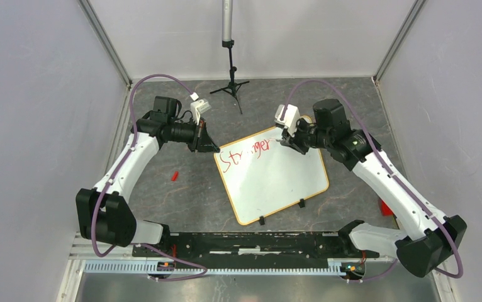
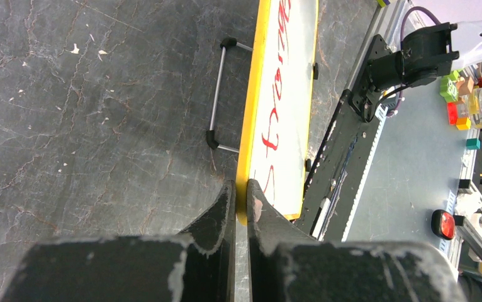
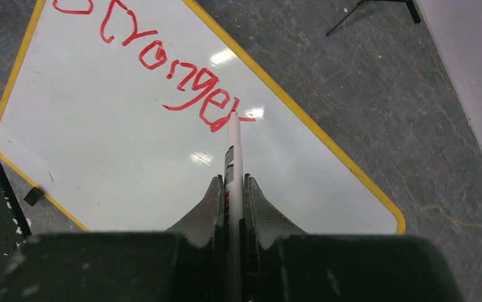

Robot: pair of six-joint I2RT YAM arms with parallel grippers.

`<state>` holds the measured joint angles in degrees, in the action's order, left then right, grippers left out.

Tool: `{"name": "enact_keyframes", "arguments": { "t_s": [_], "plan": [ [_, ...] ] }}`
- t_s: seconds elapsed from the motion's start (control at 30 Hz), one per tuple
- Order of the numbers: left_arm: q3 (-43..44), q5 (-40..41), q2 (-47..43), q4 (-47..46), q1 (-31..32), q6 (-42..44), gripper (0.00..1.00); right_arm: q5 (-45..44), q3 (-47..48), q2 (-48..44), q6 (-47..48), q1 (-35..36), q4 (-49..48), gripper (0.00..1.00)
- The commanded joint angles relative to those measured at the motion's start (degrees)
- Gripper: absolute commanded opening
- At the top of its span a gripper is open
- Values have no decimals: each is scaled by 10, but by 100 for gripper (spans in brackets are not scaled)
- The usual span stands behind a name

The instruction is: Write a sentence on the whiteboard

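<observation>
The whiteboard [image 1: 276,182] lies tilted on the dark table, with a yellow-orange frame and two black clip feet on its near edge. One row of red writing [image 1: 245,153] reads "Stronger". My left gripper [image 1: 215,150] is shut on the board's far left frame edge [image 2: 254,113], one finger on each side. My right gripper [image 1: 287,139] is shut on a white marker [image 3: 233,145]. The marker's tip is over the last letter of the red word [image 3: 156,56]. The rest of the board surface [image 3: 100,138] is blank.
A black tripod stand [image 1: 229,82] stands at the back centre. A small red cap [image 1: 175,175] lies left of the board and a red object [image 1: 386,206] near the right arm. A grey wire bracket [image 2: 216,94] lies beside the board's edge. The black base rail [image 1: 251,242] runs along the near edge.
</observation>
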<state>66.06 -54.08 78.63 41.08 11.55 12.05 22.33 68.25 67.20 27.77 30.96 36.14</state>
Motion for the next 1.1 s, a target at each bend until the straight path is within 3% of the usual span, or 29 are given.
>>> {"name": "enact_keyframes", "arguments": {
  "t_s": [0.0, 0.23, 0.53, 0.83, 1.07],
  "plan": [
    [10, -4, 6, 12, 11, 29, 2, 29, 8, -8, 17, -43, 8, 0],
    [35, 4, 27, 41, 12, 51, 2, 102, 28, 14, 47, -115, 44, 0],
    [77, 13, 47, 83, 21, 92, 3, 138, 23, 13, 69, -129, 56, 0],
    [75, -14, 43, 119, 20, 98, 31, 169, -2, 12, 79, -129, 48, 0],
    [59, -23, 35, 93, 19, 71, 35, 197, -15, 11, 78, -129, 33, 0]
  ]
}}
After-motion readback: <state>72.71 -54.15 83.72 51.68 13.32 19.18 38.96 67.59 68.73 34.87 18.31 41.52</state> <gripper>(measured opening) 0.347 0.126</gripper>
